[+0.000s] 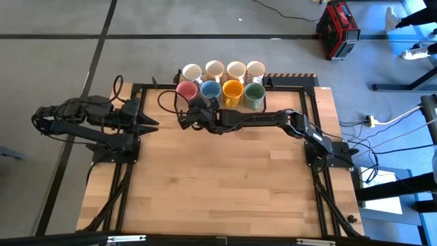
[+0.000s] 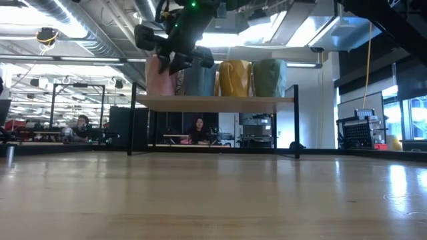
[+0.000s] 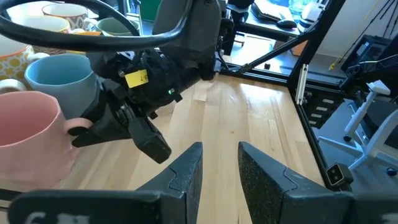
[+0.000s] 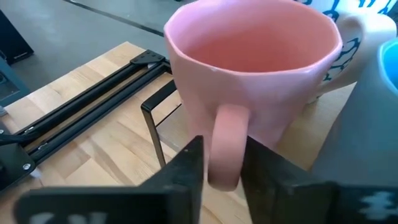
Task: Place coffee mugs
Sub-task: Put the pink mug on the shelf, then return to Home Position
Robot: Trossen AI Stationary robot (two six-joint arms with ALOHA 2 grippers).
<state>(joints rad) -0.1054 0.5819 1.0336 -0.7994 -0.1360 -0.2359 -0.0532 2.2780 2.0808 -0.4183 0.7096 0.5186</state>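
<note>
The pink mug point(image 4: 249, 81) stands at the left end of the front row of mugs point(image 1: 222, 82), upper centre of the high view, on a raised shelf point(image 2: 213, 101). The right tool point(image 4: 221, 163) straddles its handle, fingers slightly spread. The left tool point(image 1: 151, 123) waits at left, fingers parted.

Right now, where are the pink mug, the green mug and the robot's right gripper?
pink mug point(image 4: 249, 81): right wrist view, on its front wall above the handle.
green mug point(image 1: 255, 96): high view, on its open top.
right gripper point(image 4: 222, 163): right wrist view, between its two fingers, which flank the pink mug's handle.
</note>
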